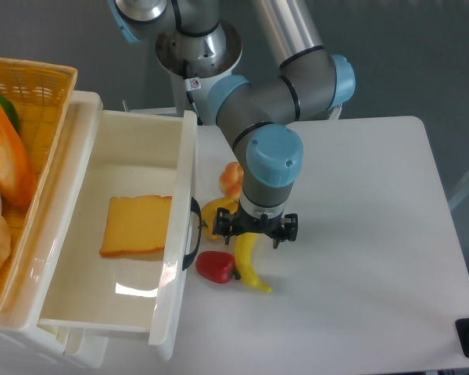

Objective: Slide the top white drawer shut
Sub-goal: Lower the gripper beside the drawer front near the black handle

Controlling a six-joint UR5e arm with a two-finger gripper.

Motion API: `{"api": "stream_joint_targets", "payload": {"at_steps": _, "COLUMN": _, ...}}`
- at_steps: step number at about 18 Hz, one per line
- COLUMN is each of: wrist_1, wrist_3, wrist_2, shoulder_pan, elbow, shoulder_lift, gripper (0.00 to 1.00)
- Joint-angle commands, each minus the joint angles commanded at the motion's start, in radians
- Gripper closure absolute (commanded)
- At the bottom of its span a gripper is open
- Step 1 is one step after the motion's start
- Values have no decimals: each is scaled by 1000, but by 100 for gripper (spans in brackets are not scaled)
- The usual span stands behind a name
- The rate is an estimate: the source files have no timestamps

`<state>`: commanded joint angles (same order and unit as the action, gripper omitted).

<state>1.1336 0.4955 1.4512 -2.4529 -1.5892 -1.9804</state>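
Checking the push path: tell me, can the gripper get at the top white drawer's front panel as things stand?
Probably yes. The gripper hovers near the top white drawer, but the yellow pepper, banana and red pepper crowd the panel.

Banana (250, 262), red pepper (214, 266), yellow pepper (33, 94).

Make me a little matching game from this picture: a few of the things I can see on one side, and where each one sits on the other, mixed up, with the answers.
Things:
1. slice of toast
2. banana
3. red pepper
4. wicker basket

Places:
A. on top of the cabinet, at the far left
B. on the table, just beside the drawer's black handle
C. inside the open top white drawer
D. on the table, partly under the gripper

Pairs: 1-C, 2-D, 3-B, 4-A
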Motion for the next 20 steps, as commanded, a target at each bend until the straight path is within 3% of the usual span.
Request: {"api": "stream_joint_targets", "payload": {"at_steps": 20, "wrist_1": 18, "wrist_3": -2, "wrist_2": -38, "shoulder_pan": 11, "elbow": 2, "shoulder_lift": 9, "gripper": 0}}
